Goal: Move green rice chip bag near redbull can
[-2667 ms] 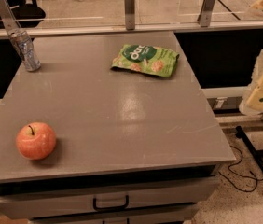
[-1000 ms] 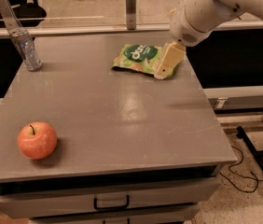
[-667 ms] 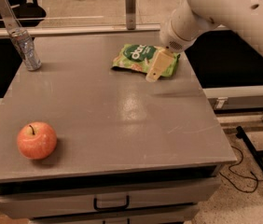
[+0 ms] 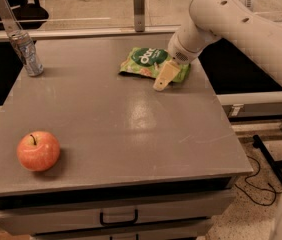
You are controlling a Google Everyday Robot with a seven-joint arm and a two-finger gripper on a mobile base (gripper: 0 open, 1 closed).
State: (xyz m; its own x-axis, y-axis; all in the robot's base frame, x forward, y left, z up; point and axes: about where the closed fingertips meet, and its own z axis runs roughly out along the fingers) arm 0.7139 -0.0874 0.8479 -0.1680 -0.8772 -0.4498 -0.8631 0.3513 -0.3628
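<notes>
The green rice chip bag (image 4: 146, 61) lies flat at the back right of the grey table (image 4: 116, 129). The redbull can (image 4: 26, 53) stands upright at the back left corner, far from the bag. My gripper (image 4: 164, 77) hangs from the white arm over the bag's right front part, its cream fingers pointing down toward the table just in front of the bag. The arm covers the bag's right end.
A red apple (image 4: 38, 150) sits at the front left of the table. A drawer with a dark handle (image 4: 118, 218) is under the front edge. Metal posts and a rail (image 4: 139, 2) run behind the table. Cables lie on the floor at the right.
The arm swung in from the right side and came over the bag. The gripper moved left and down along the bag's right end. The bag, can and apple stayed put.
</notes>
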